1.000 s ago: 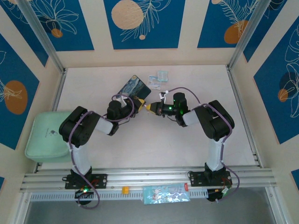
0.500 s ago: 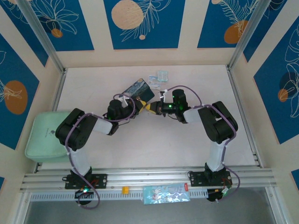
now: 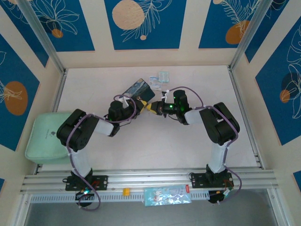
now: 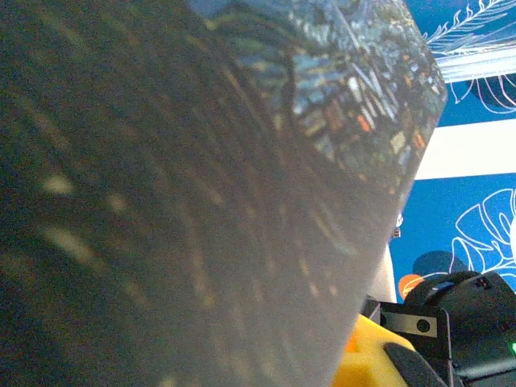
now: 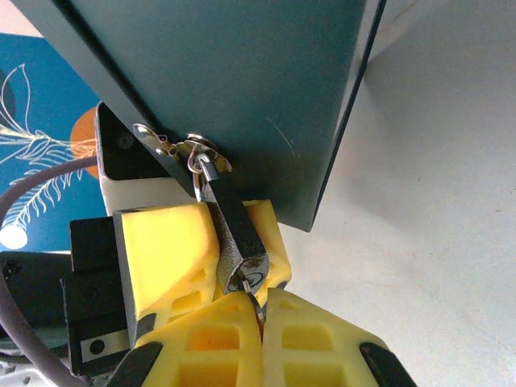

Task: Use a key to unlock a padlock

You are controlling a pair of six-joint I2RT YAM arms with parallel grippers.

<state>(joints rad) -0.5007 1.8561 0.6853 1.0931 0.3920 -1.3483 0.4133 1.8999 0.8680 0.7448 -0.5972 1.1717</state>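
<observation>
Gripping key (image 5: 252, 295), right gripper (image 5: 262, 311) just below padlock (image 5: 239, 232)

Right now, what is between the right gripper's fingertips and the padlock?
The key: pinched in the right gripper, it bridges the short gap to the padlock's bottom face. The right wrist view shows it.

Arms: left arm (image 3: 77, 132) and right arm (image 3: 221, 125), black joint housings, white tubes.
Cables: purple cables (image 3: 70, 141), looping up each arm from the rail (image 3: 150, 178).
Grip: yellow fingers (image 5: 161, 250), hollow-ribbed, black mounts.
Light: green light (image 3: 172, 107), right wrist.
</observation>
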